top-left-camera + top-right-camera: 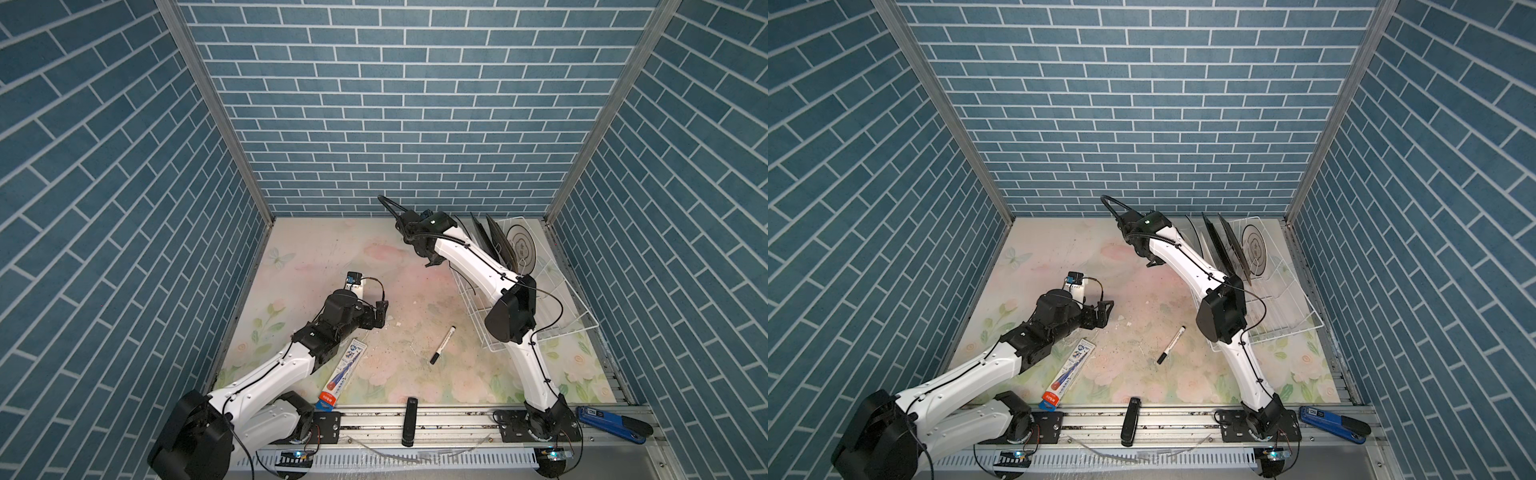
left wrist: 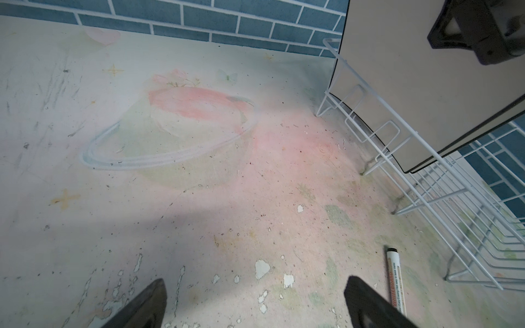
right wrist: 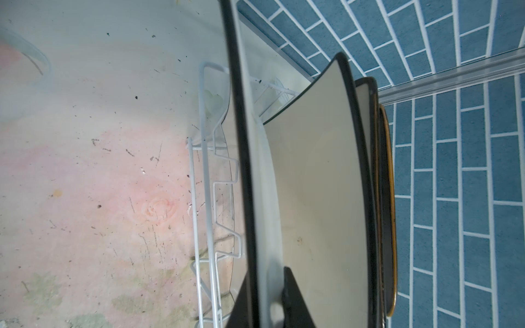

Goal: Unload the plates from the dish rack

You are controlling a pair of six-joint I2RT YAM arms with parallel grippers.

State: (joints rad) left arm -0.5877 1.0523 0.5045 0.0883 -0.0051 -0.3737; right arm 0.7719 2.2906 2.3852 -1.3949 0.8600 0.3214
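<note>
I see open mat (image 1: 332,249) across the centre and upper left of both top views, room enough to pass. A marker (image 1: 443,345) lies lower centre and a flat carton (image 1: 341,372) lower left. At right the dish rack (image 1: 552,307) blocks the way, my right arm (image 1: 469,257) crossing its left wall. Its plates (image 1: 496,245) stand packed at the far end. In the right wrist view the front plate (image 3: 262,213) leaves a wide gap before the next.

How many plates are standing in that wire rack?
5 visible, all on edge in the dish rack: a black-rimmed plate in the right tool, a pale square plate behind, a third pale plate, a black plate, then a round white plate. More may be hidden.
</note>
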